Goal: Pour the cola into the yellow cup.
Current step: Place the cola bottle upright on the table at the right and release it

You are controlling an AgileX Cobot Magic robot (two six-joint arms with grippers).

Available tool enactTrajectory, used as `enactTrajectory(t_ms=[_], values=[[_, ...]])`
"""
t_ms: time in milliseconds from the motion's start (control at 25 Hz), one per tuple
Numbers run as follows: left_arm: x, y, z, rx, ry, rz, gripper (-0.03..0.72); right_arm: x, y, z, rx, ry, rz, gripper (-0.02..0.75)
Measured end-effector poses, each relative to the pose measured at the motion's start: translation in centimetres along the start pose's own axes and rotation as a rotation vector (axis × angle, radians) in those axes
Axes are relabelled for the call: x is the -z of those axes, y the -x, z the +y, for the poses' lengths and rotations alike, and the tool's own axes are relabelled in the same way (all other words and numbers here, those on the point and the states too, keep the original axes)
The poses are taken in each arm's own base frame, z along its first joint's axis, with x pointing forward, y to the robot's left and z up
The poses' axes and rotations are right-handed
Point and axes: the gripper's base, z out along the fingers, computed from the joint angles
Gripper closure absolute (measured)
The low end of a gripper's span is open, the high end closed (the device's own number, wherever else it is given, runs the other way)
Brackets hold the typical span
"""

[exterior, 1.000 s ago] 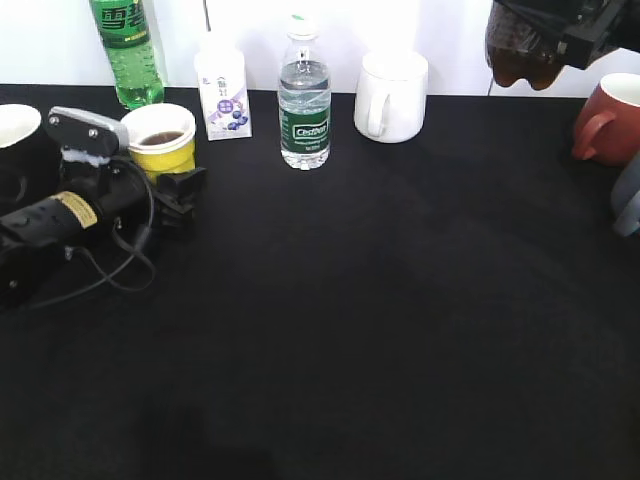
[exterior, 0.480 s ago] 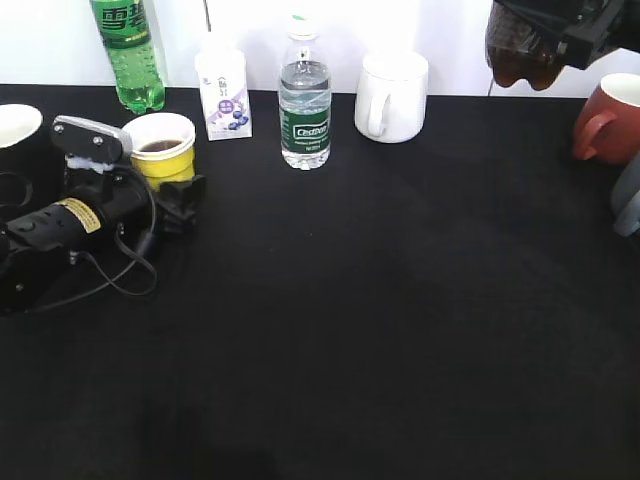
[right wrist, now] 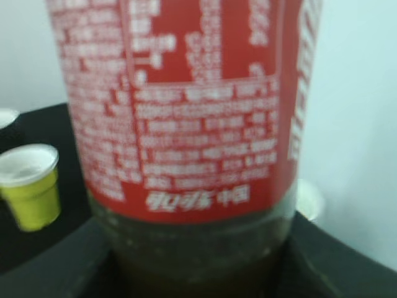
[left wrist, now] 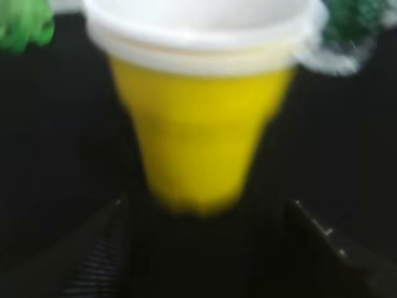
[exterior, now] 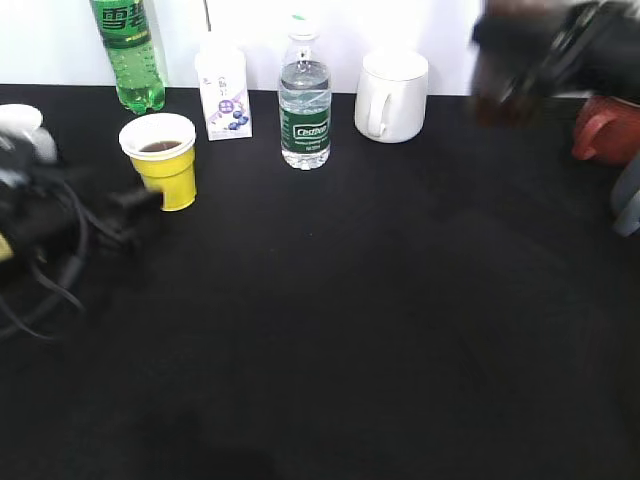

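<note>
The yellow cup stands upright on the black table at the back left, with a little dark liquid in it. It fills the left wrist view and shows small in the right wrist view. My left gripper is open, blurred, just left of the cup and apart from it; its fingers are above the table, clear of the cup. My right gripper is shut on the cola bottle, held in the air at the top right. The bottle's red label fills the right wrist view, with the fingers at its lower body.
Along the back edge stand a green soda bottle, a small white carton, a water bottle and a white mug. A red mug is at the far right. A white-rimmed cup is at the far left.
My left gripper has let go of the yellow cup and drawn back to the left; the cup stands alone. My right arm with the cola has shifted slightly left and is blurred.
</note>
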Motion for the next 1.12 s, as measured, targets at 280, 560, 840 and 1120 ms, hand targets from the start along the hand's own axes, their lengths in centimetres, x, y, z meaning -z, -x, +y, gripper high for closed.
enactTrajectory(t_ms=[280,560,840,1120], values=[[3.0,4.8,-1.0,-0.125,-0.051,-0.128,0.115,-1.9,-7.6,-0.8,-0.003,0.063,0.049,0.352],[3.7,5.5,-1.4,-0.174,-0.074,-0.139,0.118,-4.9,-11.4,0.9,0.014,-0.061,0.040,0.352],[3.7,5.6,-1.5,-0.178,-0.078,-0.146,0.133,-4.8,-11.7,0.2,0.003,-0.131,0.033,0.352],[3.7,5.6,-1.5,-0.181,-0.081,-0.145,0.134,-4.8,-11.6,-0.3,-0.020,-0.186,0.019,0.352]])
